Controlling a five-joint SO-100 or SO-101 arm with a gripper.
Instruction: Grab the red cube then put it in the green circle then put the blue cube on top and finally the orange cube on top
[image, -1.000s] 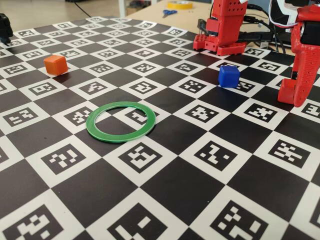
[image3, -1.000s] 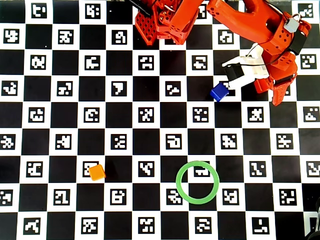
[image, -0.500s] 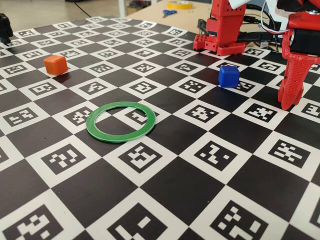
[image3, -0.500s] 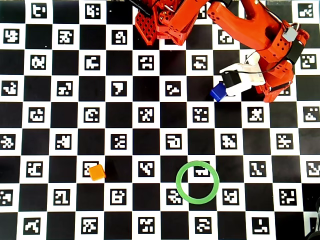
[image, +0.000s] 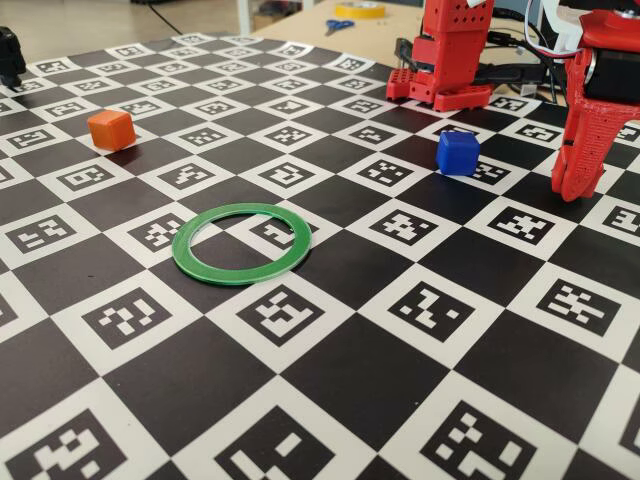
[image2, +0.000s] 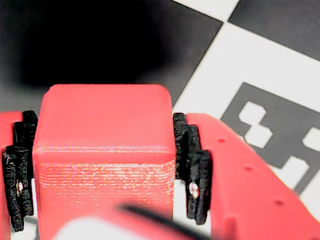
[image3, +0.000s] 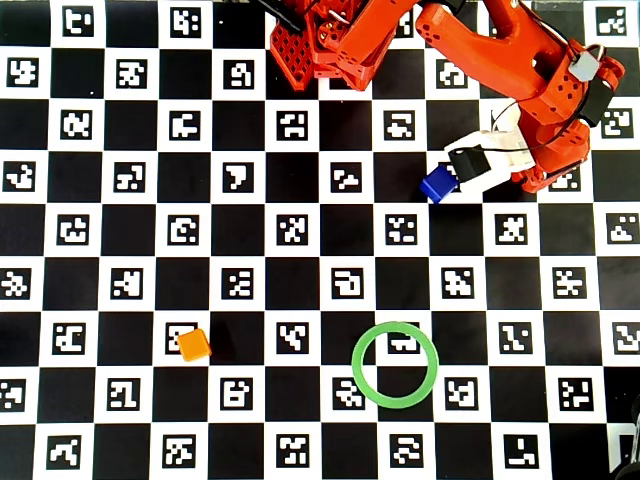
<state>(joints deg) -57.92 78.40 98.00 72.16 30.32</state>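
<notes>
Pincer (image2: 105, 165) clamped on red cube (image2: 102, 145), now lifted off surface (image: 330, 380) versus a second ago; carry to green circle (image: 241, 243) next.

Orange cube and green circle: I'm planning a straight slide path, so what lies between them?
Nothing. In the overhead view, only bare checkered board separates the orange cube from the green circle; the fixed view agrees.
</notes>
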